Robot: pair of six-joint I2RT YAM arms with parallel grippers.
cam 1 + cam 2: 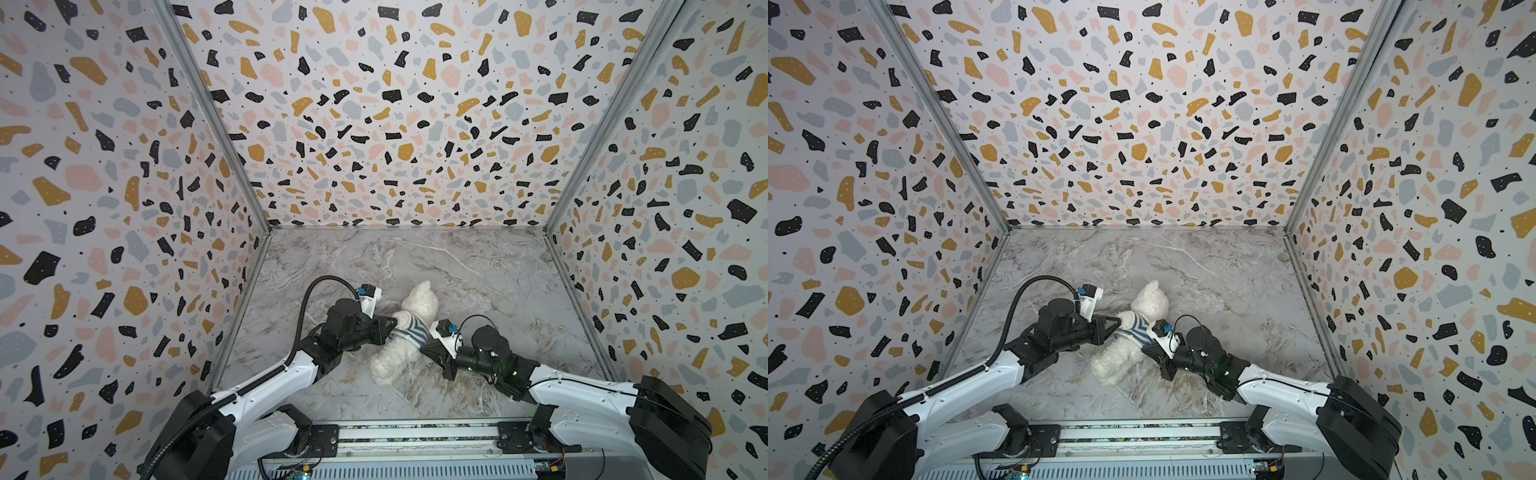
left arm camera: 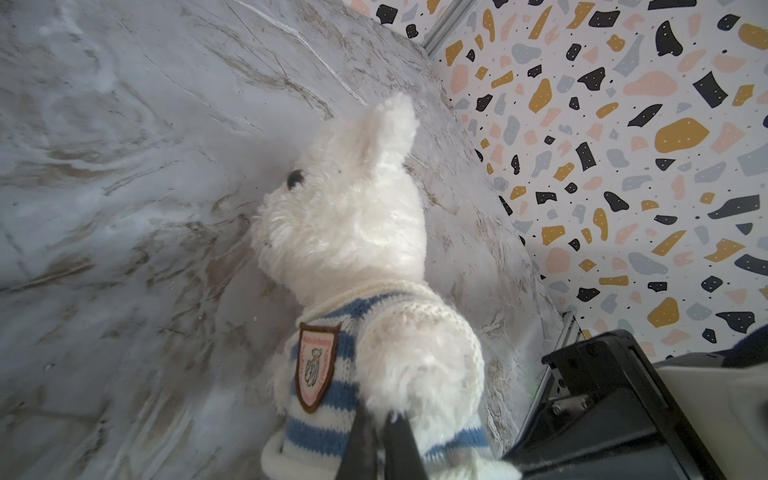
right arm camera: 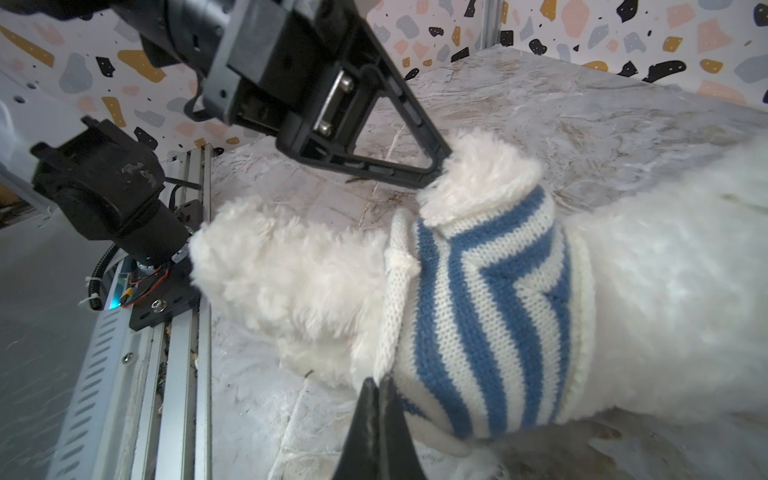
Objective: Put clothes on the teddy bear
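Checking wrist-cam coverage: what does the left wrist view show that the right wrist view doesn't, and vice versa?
Left wrist only: the teddy bear's face with its dark eye, and the badge on the striped shirt. Right wrist only: the left end effector shut on the bear's arm at the sleeve opening, the right end effector shut at the shirt's hem, the base rail. Both: the striped shirt on the bear's torso, the marble table.

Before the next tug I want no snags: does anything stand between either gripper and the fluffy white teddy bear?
Nothing visible does. The left gripper is shut directly on the arm of the fluffy cream-white plush teddy bear; the right gripper is shut on the hem of its blue-and-white striped knitted sweater.
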